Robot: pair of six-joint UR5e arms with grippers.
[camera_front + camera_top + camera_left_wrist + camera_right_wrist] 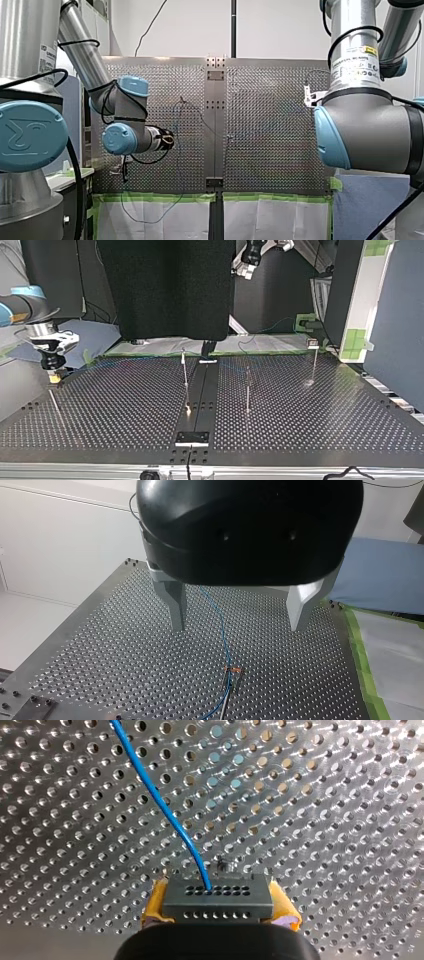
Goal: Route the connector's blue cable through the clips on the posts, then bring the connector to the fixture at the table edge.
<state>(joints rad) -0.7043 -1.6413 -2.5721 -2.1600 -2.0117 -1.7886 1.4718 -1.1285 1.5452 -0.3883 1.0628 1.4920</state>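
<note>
Connector (217, 897) first: one small dark block with rows of pin holes, sitting low over the perforated tabletop (350, 795) at the top view's left. It looks light and rigid, likely plastic, so moderate squeeze on its two flat sides should do. That is where my right gripper (220, 914) has it, clamped between yellow pads (156, 902) with the holed face left free.

One blue cable (164, 810) leaves the middle of that face and curves away over the tabletop. It is thin and limp with a little spring. I judge it will sag, swing and snag rather than push, and the spot where it enters the connector is the weak point. Pull along the cable, never sideways at that joint. For threading, take it a short way from a clip, not in mid span.

My left gripper (239, 627), black with metal fingers, hangs wide apart and empty above the cable where it meets one small clip (233, 670).

Posts (185, 382): three stand upright across the top view, with a fourth thin rod just beside my right gripper. One block at the near edge I take for a bracket joining the two table plates, well apart from the connector.
</note>
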